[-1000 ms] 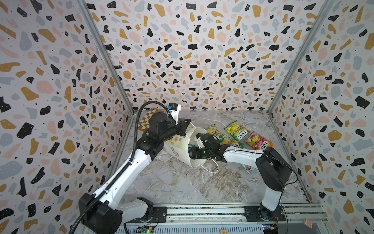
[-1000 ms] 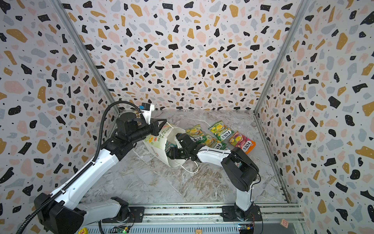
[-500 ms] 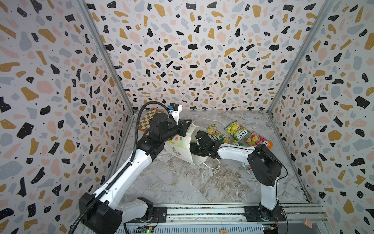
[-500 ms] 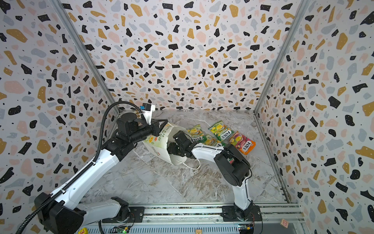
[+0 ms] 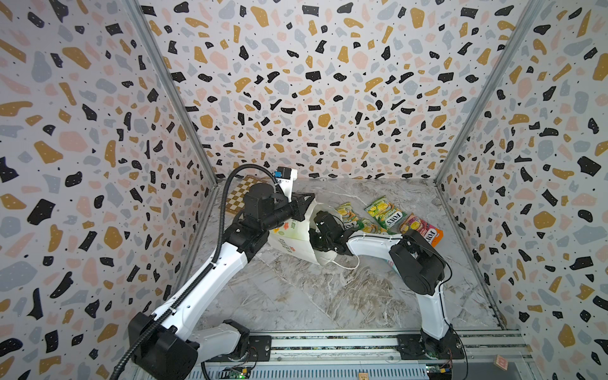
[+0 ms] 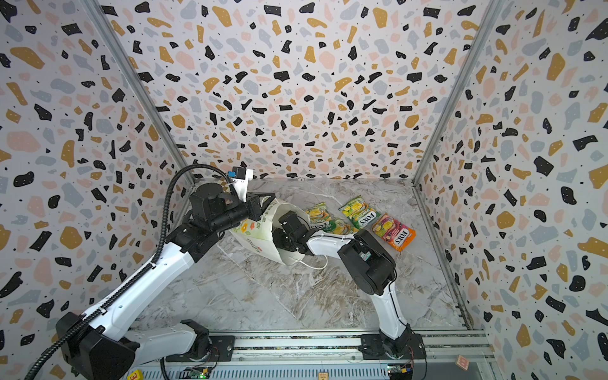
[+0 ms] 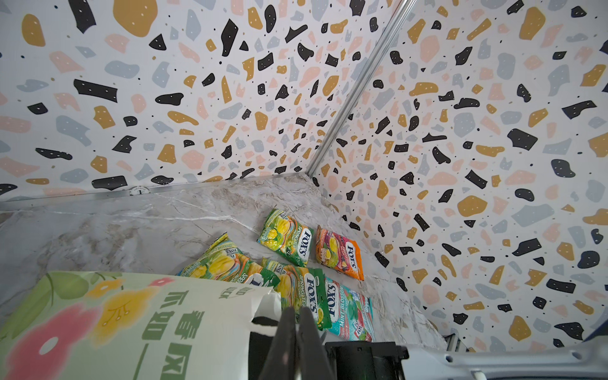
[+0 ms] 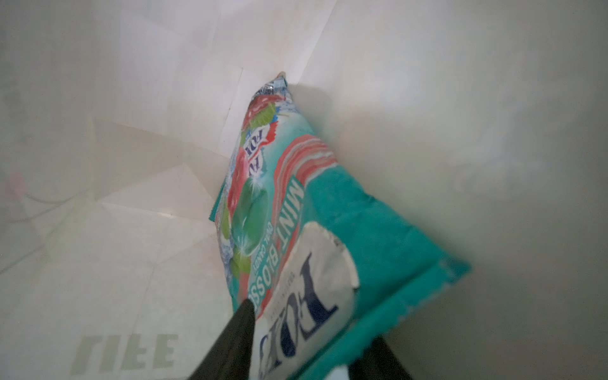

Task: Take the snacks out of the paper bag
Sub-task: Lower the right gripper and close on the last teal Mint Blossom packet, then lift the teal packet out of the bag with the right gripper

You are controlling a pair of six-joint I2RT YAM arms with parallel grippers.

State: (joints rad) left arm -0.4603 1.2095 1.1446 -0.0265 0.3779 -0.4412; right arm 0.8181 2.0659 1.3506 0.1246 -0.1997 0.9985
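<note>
marble desk (image 5: 312,296), paper bag (image 5: 292,240) mid-desk, tipped over with its mouth toward the right side. Reaching in from the right, right jaws sit deep inside the bag, one either side of a teal mint packet (image 8: 296,214), cannot tell if clamped. At the bag's upper rim, left jaws pinched shut on the paper. Just beyond the mouth, loose snacks (image 5: 383,210) flat on the desk: green-yellow ones, a teal packet (image 7: 348,309), a pink-orange packet (image 5: 421,228) nearest the right wall. Chessboard (image 5: 241,194) in far left corner
</note>
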